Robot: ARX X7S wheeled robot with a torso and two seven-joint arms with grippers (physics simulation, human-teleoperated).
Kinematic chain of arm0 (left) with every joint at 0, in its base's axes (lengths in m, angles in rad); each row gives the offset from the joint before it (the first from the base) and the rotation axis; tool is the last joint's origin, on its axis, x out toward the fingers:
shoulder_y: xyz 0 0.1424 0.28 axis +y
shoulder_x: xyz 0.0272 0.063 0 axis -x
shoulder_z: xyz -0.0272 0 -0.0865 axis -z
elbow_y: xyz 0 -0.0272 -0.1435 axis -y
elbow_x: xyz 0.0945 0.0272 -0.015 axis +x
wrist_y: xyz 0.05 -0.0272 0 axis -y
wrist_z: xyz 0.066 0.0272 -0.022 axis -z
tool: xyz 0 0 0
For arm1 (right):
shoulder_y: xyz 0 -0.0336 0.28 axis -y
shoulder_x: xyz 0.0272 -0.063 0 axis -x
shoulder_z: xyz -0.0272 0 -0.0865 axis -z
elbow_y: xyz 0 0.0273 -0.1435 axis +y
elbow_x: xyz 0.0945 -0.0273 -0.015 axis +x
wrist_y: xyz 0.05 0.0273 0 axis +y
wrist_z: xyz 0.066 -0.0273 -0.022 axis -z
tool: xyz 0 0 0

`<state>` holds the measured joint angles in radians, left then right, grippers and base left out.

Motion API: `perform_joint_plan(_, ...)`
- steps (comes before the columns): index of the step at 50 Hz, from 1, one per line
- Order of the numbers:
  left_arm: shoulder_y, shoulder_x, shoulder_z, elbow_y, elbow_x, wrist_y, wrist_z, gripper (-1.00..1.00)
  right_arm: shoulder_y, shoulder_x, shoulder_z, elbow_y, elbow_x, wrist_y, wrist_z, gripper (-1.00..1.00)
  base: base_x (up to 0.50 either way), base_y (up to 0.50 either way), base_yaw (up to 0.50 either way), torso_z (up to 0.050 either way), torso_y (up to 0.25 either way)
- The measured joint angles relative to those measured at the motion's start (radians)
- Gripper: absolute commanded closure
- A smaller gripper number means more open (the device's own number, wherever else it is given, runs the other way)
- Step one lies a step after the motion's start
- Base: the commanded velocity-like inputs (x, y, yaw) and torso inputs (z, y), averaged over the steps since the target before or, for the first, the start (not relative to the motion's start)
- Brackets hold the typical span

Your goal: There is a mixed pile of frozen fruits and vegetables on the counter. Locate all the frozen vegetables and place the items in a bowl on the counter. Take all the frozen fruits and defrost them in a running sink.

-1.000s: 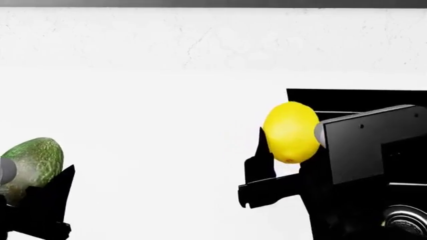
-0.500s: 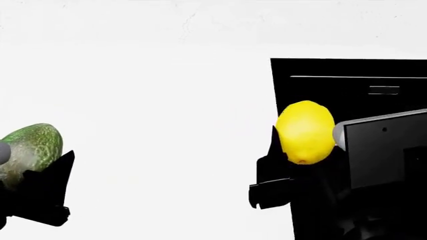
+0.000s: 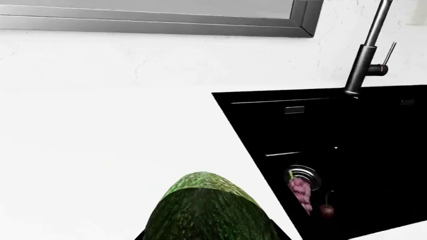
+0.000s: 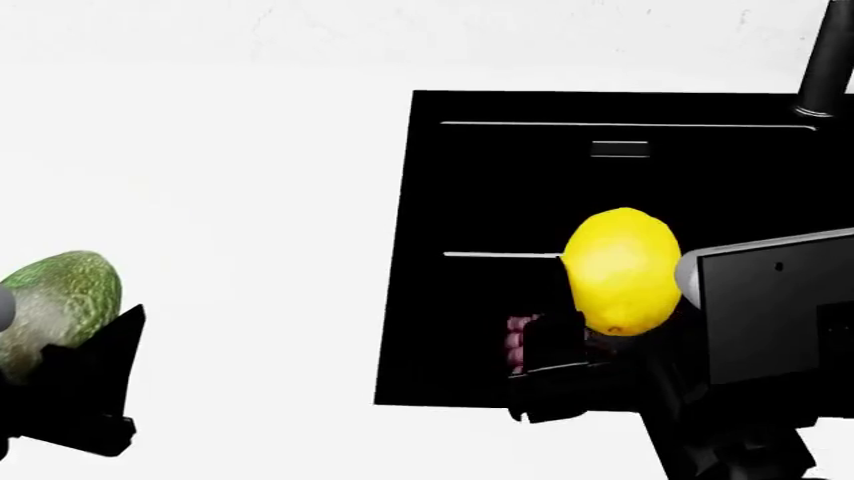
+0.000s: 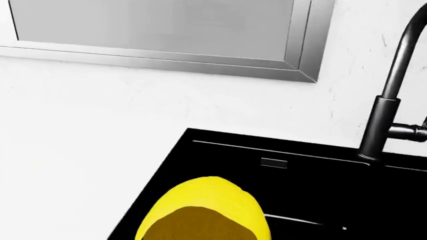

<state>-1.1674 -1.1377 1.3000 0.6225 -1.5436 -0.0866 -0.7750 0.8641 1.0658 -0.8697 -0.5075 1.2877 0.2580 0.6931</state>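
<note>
Holding a yellow lemon (image 4: 621,270) above the black sink (image 4: 507,200), the right gripper (image 4: 601,335) has its fingers clamped on the fruit's sides, while the left gripper (image 4: 60,390) grips a green bumpy oval (image 4: 56,300) over the white bench (image 4: 200,200). A pink-red berry cluster (image 3: 300,191) already lies in the basin beside a steel drain (image 3: 305,175); a small dark round thing next to it is too dim to name. The tall tap (image 3: 365,55) shows no water that can be made out. Frozen and smooth-skinned, the lemon likely handles hard and slippery, best pinched across its middle; the oval's rough skin should give surer purchase. No bowl is in view.
</note>
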Motion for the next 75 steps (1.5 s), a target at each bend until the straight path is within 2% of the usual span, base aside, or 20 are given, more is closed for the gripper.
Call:
perform_joint_plan(11,0.002,-0.004,-0.002,0.006,-0.001,-0.001,-0.003,1.00,0.000,-0.001,0.001,-0.003,0.001,0.003,0.003,1.00,-0.30,-0.48,0.00,0.000,0.000)
perform_joint_plan(42,0.010,0.000,-0.004,0.006,0.001,-0.005,-0.004,1.00,-0.012,0.052,0.010,-0.027,-0.028,0.007,0.032,1.00,-0.08,-0.42,0.00,0.000,0.000)
perform_joint_plan(75,0.028,0.001,-0.004,0.005,0.013,0.002,-0.004,1.00,-0.038,0.072,0.020,-0.017,-0.035,-0.015,0.041,1.00,-0.22,-0.42,0.00,0.000,0.000)
